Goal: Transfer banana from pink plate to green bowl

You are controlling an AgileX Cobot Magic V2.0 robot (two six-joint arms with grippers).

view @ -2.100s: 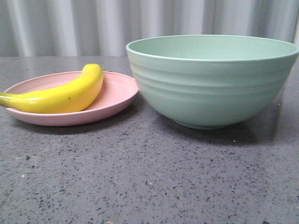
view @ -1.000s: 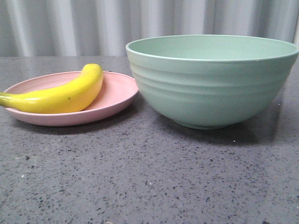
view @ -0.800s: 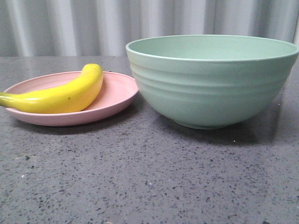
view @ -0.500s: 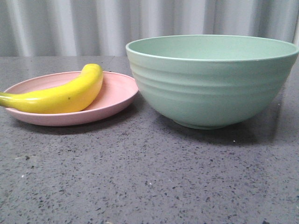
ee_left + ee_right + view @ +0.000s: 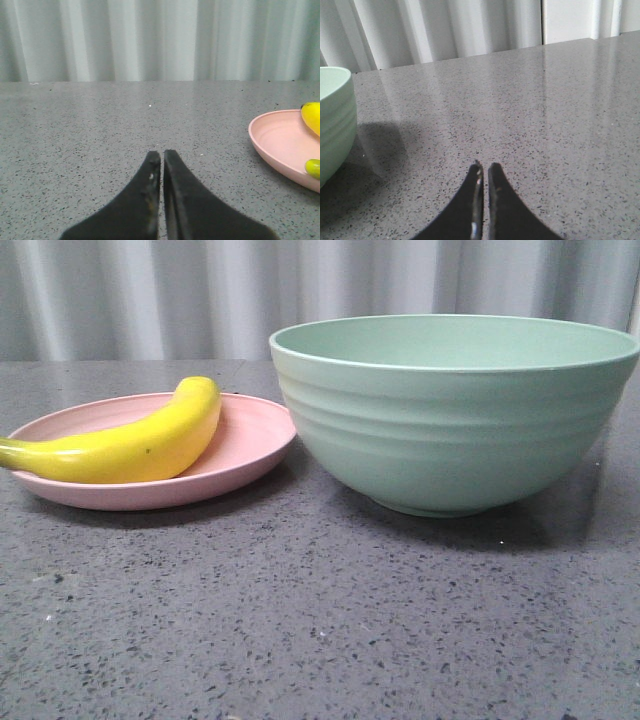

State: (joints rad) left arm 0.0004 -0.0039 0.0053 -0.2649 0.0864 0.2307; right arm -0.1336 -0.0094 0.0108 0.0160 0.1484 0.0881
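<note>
The yellow banana (image 5: 135,445) lies on the pink plate (image 5: 250,445) at the left of the front view. The pale green bowl (image 5: 450,415) stands right beside the plate, on its right, and looks empty. Neither gripper shows in the front view. My left gripper (image 5: 162,155) is shut and empty, low over the bare counter; the plate's edge (image 5: 272,145) and bits of the banana (image 5: 312,116) lie apart from it. My right gripper (image 5: 485,167) is shut and empty over the counter, with the bowl's side (image 5: 332,122) off to one side.
A grey speckled counter (image 5: 320,620) bears everything. A pale pleated curtain (image 5: 200,295) hangs behind the counter's far edge.
</note>
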